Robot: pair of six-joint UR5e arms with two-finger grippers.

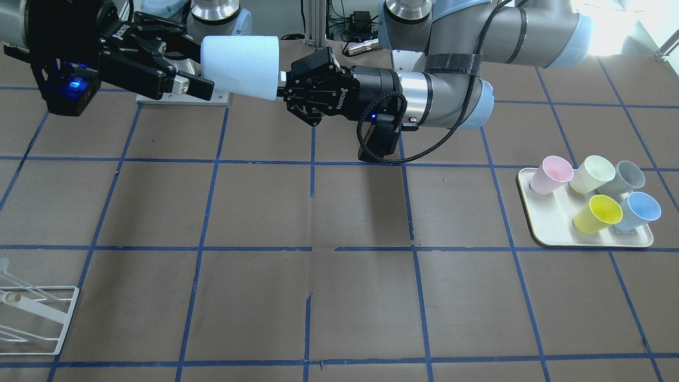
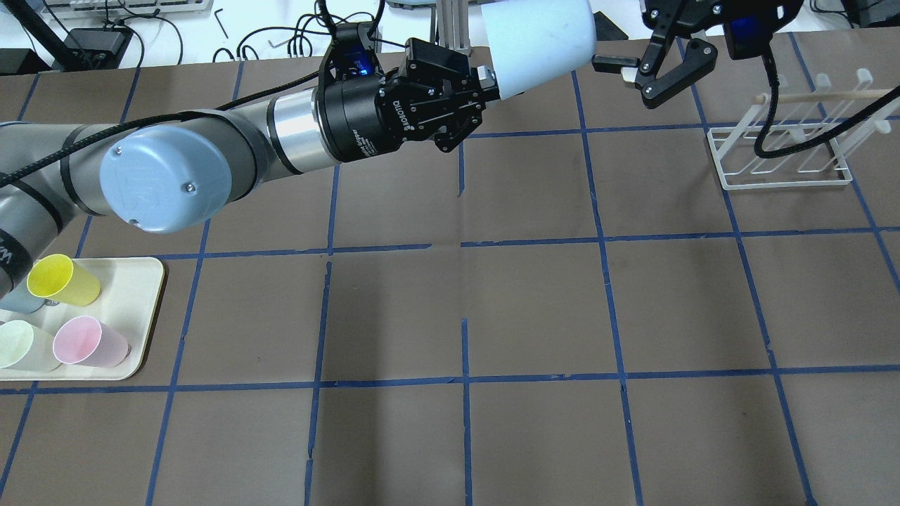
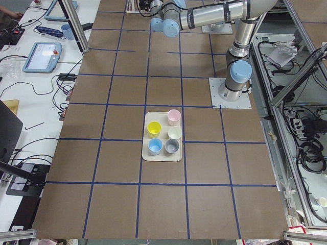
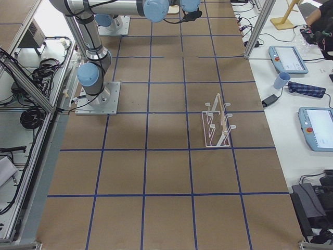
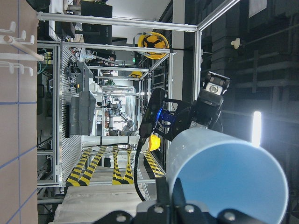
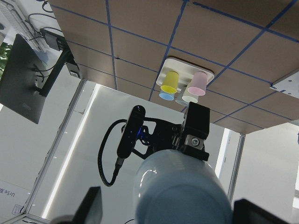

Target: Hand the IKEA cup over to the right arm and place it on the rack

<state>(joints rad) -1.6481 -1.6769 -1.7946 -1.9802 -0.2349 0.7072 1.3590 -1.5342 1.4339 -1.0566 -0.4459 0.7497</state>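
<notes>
A: Foreground: the pale light-blue tapered plastic cup, held aloft, its rim pinched in the clamped black left gripper.

B: Right gripper?

A: Spread wide, astride the base. "ROBOTIQ" is legible. The white wire rack, at the table's right end, is cropped in the front view.

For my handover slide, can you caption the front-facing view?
Mid-air handover: left gripper holds the IKEA cup sideways, open right gripper at its far end.

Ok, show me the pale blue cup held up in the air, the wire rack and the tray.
IKEA cup point(image 1: 241, 66): exterior front-facing view, on its side wall.
rack point(image 2: 787, 185): overhead exterior view, on the near wire of its base frame.
tray point(image 1: 554, 222): exterior front-facing view, on a bare patch of its floor.
</notes>
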